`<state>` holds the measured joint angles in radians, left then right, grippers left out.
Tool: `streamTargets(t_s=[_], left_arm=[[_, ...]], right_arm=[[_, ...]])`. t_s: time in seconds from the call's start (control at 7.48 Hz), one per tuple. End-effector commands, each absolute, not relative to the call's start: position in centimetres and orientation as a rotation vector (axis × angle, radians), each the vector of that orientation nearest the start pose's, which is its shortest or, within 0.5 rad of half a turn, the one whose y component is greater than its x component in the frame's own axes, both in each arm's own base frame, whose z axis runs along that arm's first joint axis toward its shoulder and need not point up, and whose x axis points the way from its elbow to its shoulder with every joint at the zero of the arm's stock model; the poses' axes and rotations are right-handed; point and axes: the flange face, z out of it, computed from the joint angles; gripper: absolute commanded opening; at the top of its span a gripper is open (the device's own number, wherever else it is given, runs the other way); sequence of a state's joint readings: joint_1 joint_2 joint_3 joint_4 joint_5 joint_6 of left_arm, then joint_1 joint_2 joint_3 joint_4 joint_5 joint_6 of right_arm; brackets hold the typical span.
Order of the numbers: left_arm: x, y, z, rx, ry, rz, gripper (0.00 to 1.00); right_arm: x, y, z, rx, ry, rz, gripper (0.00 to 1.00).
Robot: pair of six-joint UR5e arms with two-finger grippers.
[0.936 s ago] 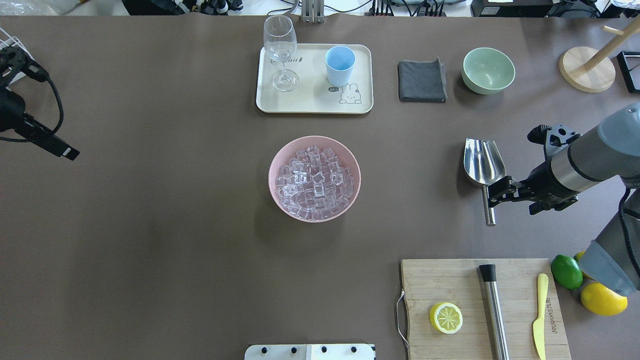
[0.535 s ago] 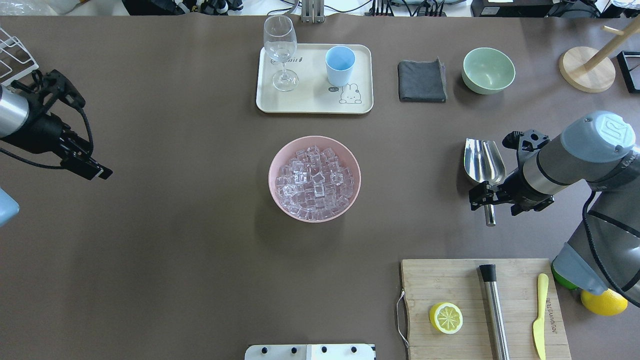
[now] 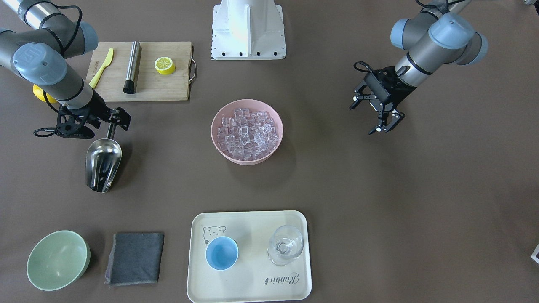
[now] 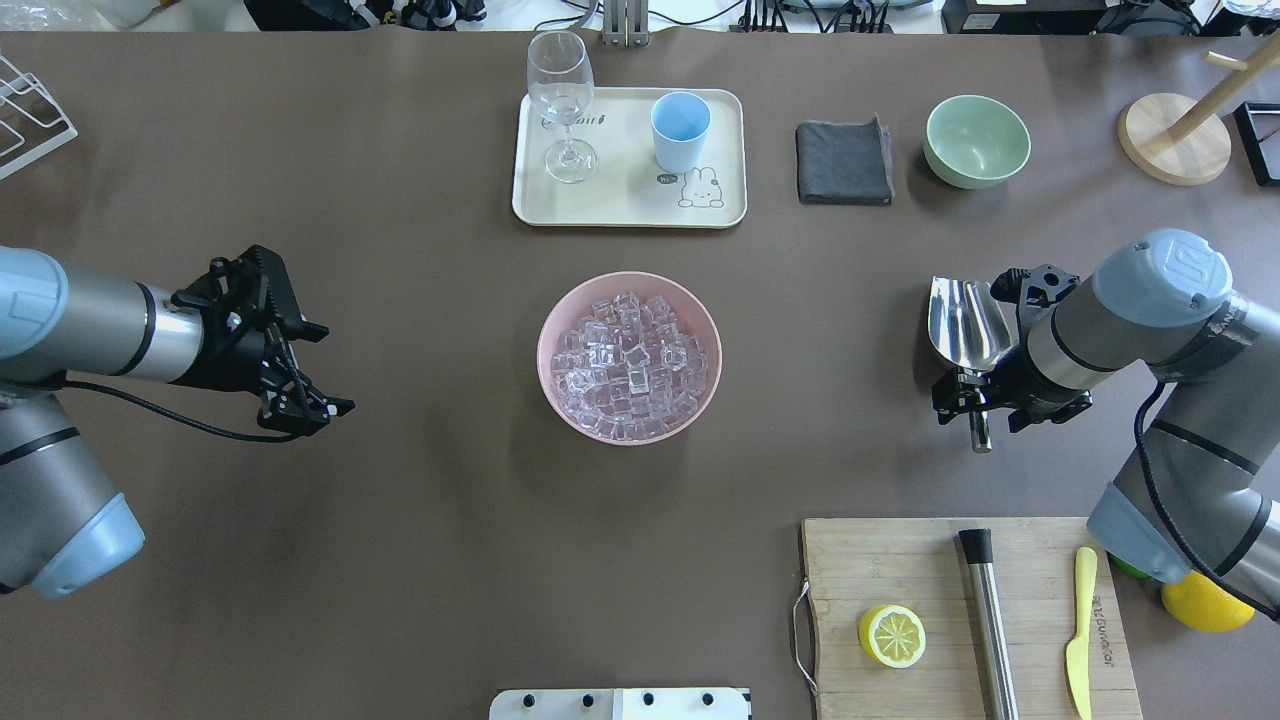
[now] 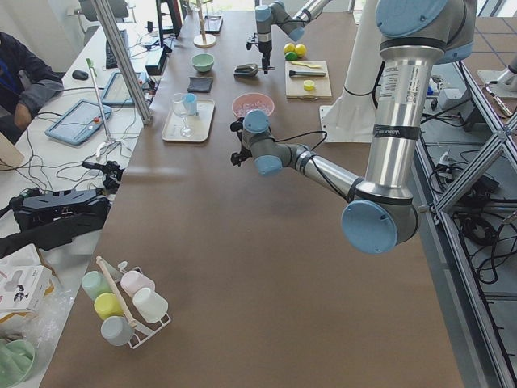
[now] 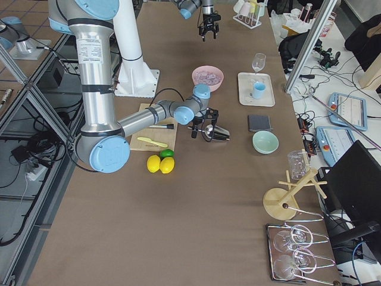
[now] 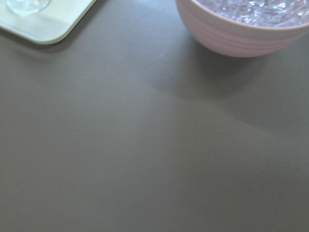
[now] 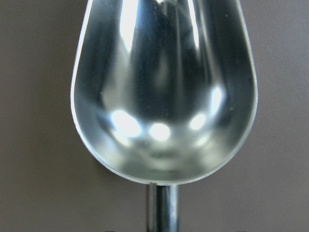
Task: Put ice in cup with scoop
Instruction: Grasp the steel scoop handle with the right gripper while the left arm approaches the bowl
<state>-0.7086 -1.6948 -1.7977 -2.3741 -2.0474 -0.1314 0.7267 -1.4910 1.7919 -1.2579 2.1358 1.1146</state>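
A brown surface (image 4: 400, 560) carries everything. The scoop (image 4: 962, 318) lies flat on it on the robot's right, well apart from the pink bowl (image 4: 546, 335), with its trough empty and pointing away from the robot and its rod handle pointing back toward it. The right gripper (image 4: 972, 400) is low over that handle, its fingers spread to either side of the rod and not closed on it. The ice (image 4: 628, 360) is heaped in the bowl at the middle of the surface. The cup (image 4: 680, 130) stands upright on the cream tray (image 4: 620, 208) beyond the bowl, beside a stemmed glass (image 4: 562, 100). The left gripper (image 4: 322, 368) hangs above bare surface, well to the left of the bowl, with its fingers spread wide and nothing between them.
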Motion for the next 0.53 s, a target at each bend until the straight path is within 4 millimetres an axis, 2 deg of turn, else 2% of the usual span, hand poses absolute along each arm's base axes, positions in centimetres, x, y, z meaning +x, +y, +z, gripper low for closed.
streamTargets(t_s=[0.0, 0.13, 0.27, 0.4], left_arm=[[40.8, -40.4, 37.3, 0.941, 1.016, 0.974, 0.97], [41.8, -39.9, 37.2, 0.947, 1.033, 0.989, 0.96], [43.0, -40.9, 37.2, 0.944, 1.028, 0.989, 0.95], [44.7, -42.0, 36.7, 0.965, 1.039, 0.991, 0.94]], right_arm=[[-35.4, -41.7, 48.3, -0.132, -0.797, 0.085, 0.46], [-35.6, -41.8, 47.9, -0.133, -0.802, 0.082, 0.35], [-35.5, -41.7, 47.6, -0.133, -0.809, 0.079, 0.35], [-35.3, -41.6, 47.3, -0.145, -0.814, 0.078, 0.41]])
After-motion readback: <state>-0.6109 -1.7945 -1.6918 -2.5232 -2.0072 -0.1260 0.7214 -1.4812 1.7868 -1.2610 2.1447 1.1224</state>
